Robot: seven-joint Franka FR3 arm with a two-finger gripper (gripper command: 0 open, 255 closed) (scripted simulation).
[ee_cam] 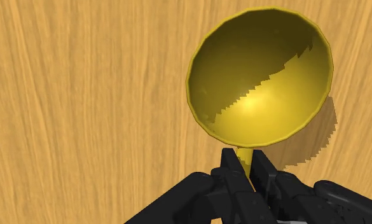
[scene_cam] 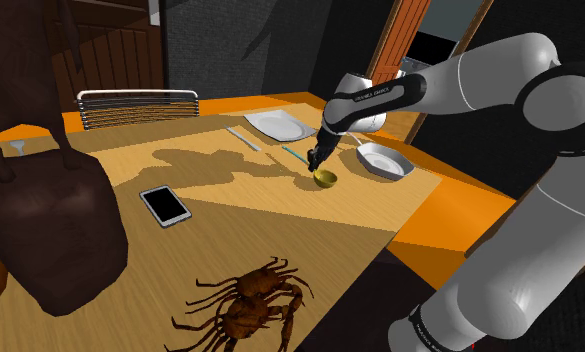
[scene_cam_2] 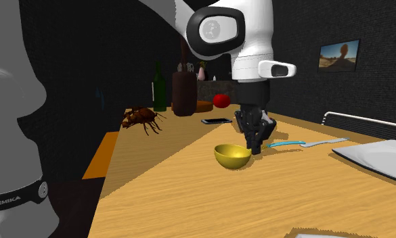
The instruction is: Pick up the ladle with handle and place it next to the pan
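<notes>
One gold ladle [ee_cam: 261, 76] clasped, arm [scene_cam_2: 13, 122] lettered "EMIKA"

**Clutter on the wooden table**

In the shoulder view, 2 brown crabs sprawl at the near edge of the wooden table [scene_cam: 280, 215]. A black-screened phone [scene_cam: 165, 205] lies flat further in. A white square plate [scene_cam: 278, 125] sits toward the far side, with a pale knife [scene_cam: 245, 138] just beside it. In the second exterior view, 2 bottles stand together: a green bottle [scene_cam_2: 160, 88] and a brown bottle [scene_cam_2: 184, 91].
</notes>
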